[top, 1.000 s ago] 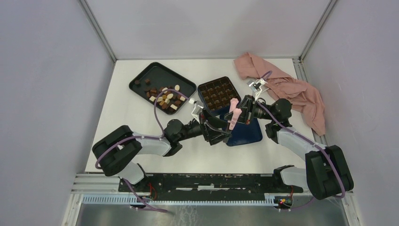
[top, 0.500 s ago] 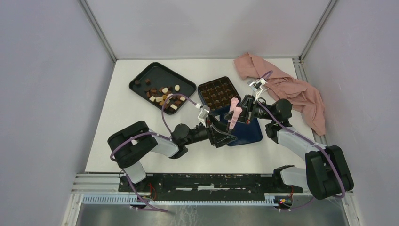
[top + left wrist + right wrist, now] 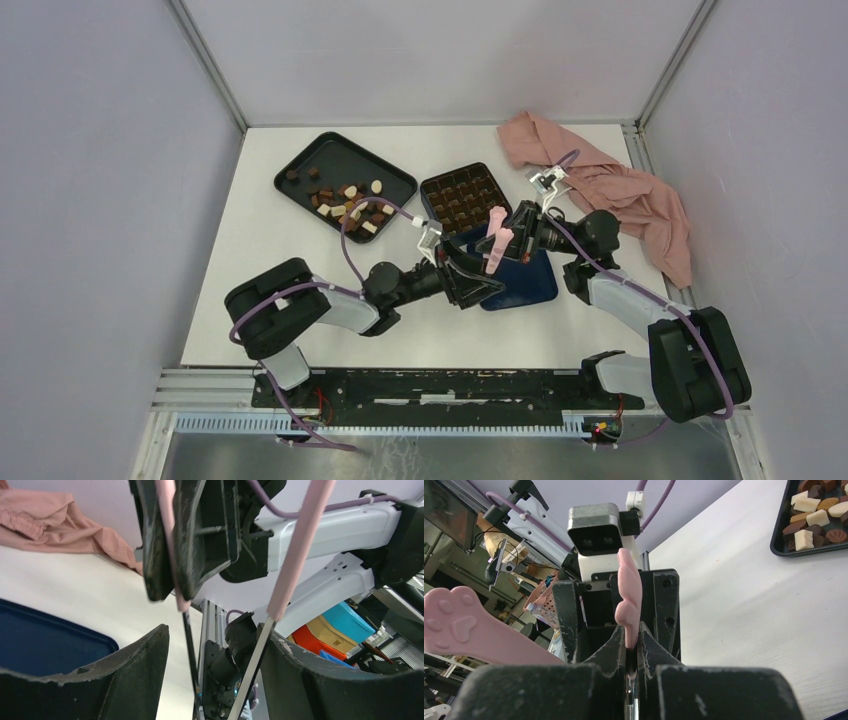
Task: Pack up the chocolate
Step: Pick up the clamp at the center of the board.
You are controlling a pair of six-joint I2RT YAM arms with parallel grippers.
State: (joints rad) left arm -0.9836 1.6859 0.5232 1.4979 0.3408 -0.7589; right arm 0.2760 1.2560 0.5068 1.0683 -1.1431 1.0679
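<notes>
The chocolate (image 3: 350, 205) is sitting loose in the one black tray (image 3: 330, 155) at 11 o'clock on the table (image 3: 260, 250). The dark, tan and cream bits are lying in a band running from 10 toward 4 o'clock, each piece too small to give an axis or a sure count. The single black box (image 3: 426, 190) is sitting with its grid empty, just at the tray's 3 o'clock. Its one blue lid (image 3: 530, 285) is lying flat at the box's 5 o'clock. Over that lid the right gripper (image 3: 515, 235) is clamping one pink arm of a pair of paw-tipped tongs (image 3: 497, 240). The left gripper (image 3: 215, 635) is standing released, its fingers either side of the tongs' two metal strips. One pink cloth (image 3: 620, 190) is lying crumpled at 1 o'clock.
</notes>
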